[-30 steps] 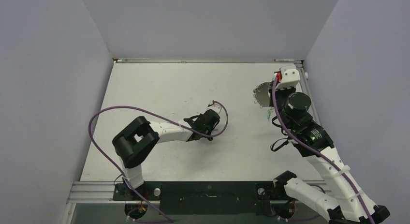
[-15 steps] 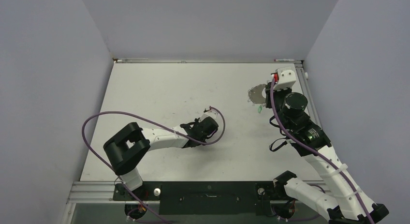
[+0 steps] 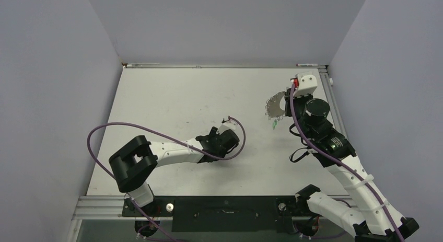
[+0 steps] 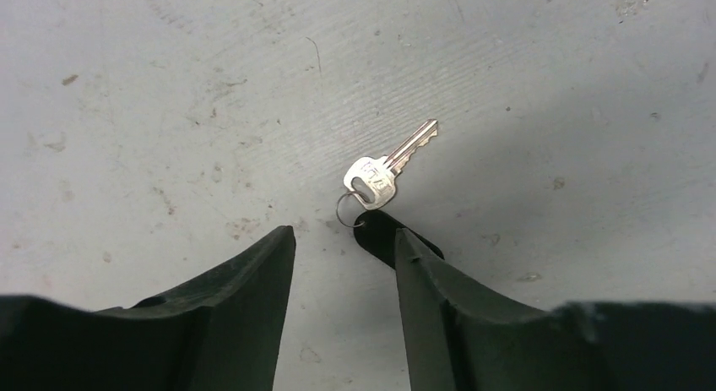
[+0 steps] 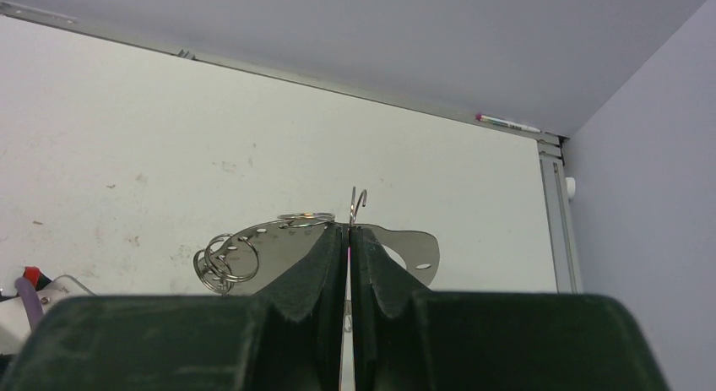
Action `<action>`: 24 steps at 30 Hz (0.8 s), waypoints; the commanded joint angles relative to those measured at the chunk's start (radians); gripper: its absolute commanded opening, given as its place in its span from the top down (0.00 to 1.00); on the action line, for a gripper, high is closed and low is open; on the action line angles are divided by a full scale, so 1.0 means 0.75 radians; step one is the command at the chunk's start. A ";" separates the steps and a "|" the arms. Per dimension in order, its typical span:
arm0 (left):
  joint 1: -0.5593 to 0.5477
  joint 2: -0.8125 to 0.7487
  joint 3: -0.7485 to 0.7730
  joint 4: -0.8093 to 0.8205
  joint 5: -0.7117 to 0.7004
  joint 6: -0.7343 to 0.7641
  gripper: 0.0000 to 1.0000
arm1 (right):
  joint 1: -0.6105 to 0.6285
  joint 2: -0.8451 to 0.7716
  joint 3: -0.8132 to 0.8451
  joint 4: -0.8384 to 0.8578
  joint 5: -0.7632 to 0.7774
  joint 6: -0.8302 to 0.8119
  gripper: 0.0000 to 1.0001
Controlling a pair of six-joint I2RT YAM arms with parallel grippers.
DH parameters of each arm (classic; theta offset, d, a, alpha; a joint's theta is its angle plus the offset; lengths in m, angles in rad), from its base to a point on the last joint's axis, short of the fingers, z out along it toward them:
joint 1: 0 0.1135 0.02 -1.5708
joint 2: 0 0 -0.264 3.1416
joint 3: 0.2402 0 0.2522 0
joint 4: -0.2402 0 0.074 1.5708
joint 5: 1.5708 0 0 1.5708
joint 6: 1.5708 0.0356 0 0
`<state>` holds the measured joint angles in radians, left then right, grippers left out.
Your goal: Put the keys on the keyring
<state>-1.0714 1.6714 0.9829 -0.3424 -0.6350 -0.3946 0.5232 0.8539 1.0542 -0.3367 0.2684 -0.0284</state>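
**Item 1, key** [image 4: 384, 173]: silver, lying flat on the worktop [image 4: 169, 87] near its middle. Its long axis is running diagonally in the left wrist view. The blade is pointing up and to the right, away from the pincer. The head is sitting nearest the fingers, with a small split ring [image 4: 349, 211] lying at its lower edge. A dark shape [image 4: 377, 232] is showing just below the head, partly hidden by one finger; what it is cannot be told.

**Item 2, left pincer** [image 4: 342, 239]: standing open and gripping nothing, its tips just short of the key. The arm is reaching low across the worktop, with the elbow folded back at the near left.

**Item 3, keyring** [image 3: 275, 103]: being held up near the far right corner, with a green tag [image 3: 274, 125] dangling beneath it.

**Item 4, right pincer** [image 5: 348, 232]: clamping the keyring's wire, fingers together. The arm is stretching away from its base and the pincer is facing the far wall.
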 commanded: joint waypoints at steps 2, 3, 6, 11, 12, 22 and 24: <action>0.118 -0.111 -0.128 0.250 0.299 -0.150 0.51 | 0.002 0.003 0.004 0.103 -0.021 0.019 0.95; 0.148 -0.132 -0.157 0.290 0.348 -0.180 0.50 | 0.003 0.002 0.004 0.100 -0.021 0.019 0.95; 0.224 -0.184 -0.196 0.325 0.435 -0.254 0.43 | 0.006 0.001 0.000 0.101 -0.017 0.018 0.95; 0.236 -0.268 -0.254 0.389 0.449 -0.282 0.36 | 0.008 0.009 -0.001 0.108 -0.019 0.018 0.95; 0.243 -0.277 -0.275 0.425 0.497 -0.304 0.34 | 0.008 0.012 -0.003 0.109 -0.020 0.020 0.95; 0.298 -0.253 -0.354 0.532 0.579 -0.517 0.37 | 0.012 0.014 -0.014 0.115 -0.023 0.036 0.95; 0.298 -0.220 -0.311 0.471 0.551 -0.527 0.42 | 0.012 0.013 -0.016 0.117 -0.024 0.037 0.95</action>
<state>-0.8551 1.4868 0.6960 0.0044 -0.2089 -0.7353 0.5251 0.8619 1.0462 -0.3237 0.2554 -0.0132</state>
